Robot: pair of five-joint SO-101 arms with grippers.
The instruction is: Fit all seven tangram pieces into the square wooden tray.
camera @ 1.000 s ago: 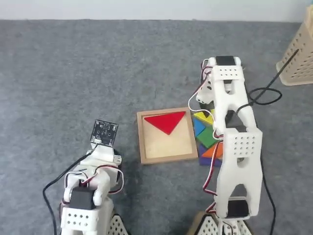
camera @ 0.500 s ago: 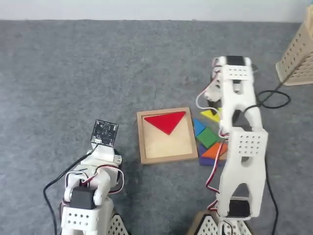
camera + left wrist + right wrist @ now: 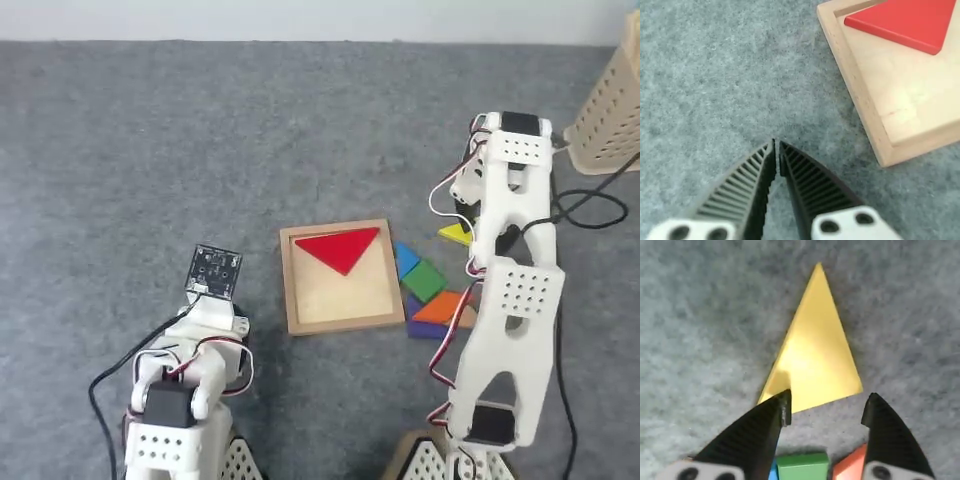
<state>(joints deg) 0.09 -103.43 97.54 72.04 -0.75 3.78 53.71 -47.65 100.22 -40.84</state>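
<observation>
1. Grey felt counter (image 3: 150, 150) lies under the left pincer (image 3: 776, 150), whose jaws are pressed together on nothing, near the wooden tray (image 3: 855, 100).
2. The red triangle (image 3: 340, 247) lies inside the tray, against its far rim.
3. The right pincer (image 3: 829, 399) is spread wide above the yellow triangle (image 3: 815, 360), one fingertip over the triangle's edge.

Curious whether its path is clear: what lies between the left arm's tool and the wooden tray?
Only bare grey carpet, seen in the left wrist view, lies between the left tool and the wooden tray.

place: robotics lab | cues: grey felt tabletop (image 3: 150, 130), exposed circuit board (image 3: 214, 271)
</observation>
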